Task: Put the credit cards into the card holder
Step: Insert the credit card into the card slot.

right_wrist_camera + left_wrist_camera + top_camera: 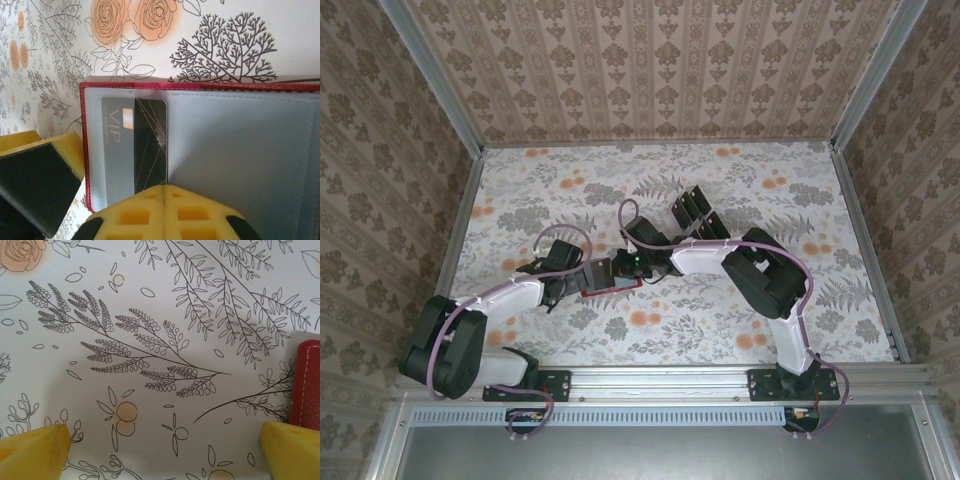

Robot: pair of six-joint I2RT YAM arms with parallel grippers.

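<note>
nearest the arm bases, the left gripper (162,455) hangs low over the flowered table (150,300). its yellow fingers (32,452) are spread wide apart, with only the tablecloth between them. the finger on the right of the left wrist view sits just beside the stitched red edge of the wallet (307,385).

a little further in, the wallet lies opened flat on the table, about midway between the two arms. the right gripper (165,212) is over the wallet's near edge, its two yellow fingers pressed together with no gap. whether anything thin is nipped between them cannot be told.

inside, the wallet has clear plastic pockets edged in red. the pocket on the left of the right wrist view holds one dark card (137,145) lettered vip. the card's left half looks grey under the plastic and its right half shows darker and glossy, so i cannot tell whether it is fully in. the wide pocket to its right shows plain grey through the plastic.

furthest off, towards the back of the table, a few dark cards (692,215) stand together on edge, apart from the wallet. what holds them is too small to make out.
</note>
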